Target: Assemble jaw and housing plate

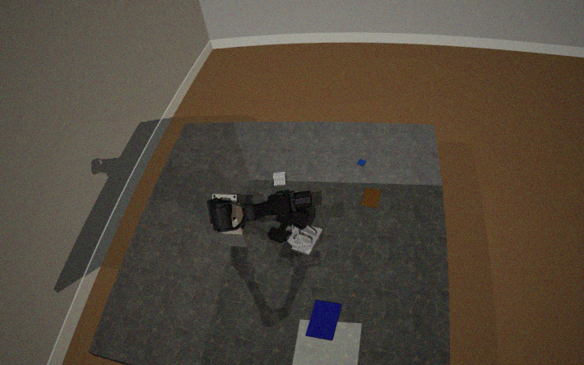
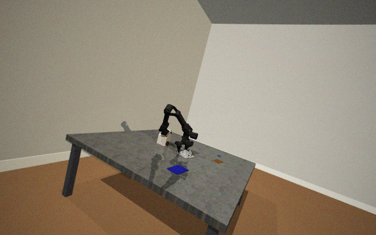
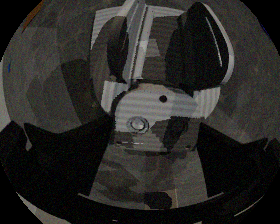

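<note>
Gripper (image 1: 290, 227) (image 2: 184, 148) (image 3: 155, 121) clamped on pale housing plate (image 1: 293, 234) (image 2: 182, 151) (image 3: 146, 107), tiny marks near one edge illegible.

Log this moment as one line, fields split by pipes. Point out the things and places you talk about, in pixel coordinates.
end effector (image 3: 155, 121): shut on housing plate (image 3: 148, 106) | place: over white assembly (image 1: 305, 239) (image 2: 186, 153) | plate seating: cannot tell

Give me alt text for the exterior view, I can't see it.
A black jointed robot arm on a grey stone-look table reaches down, its black gripper closed on part of a small white assembly. On the table lie a flat dark-blue rectangle, an orange-brown square and a tiny blue square.
</note>
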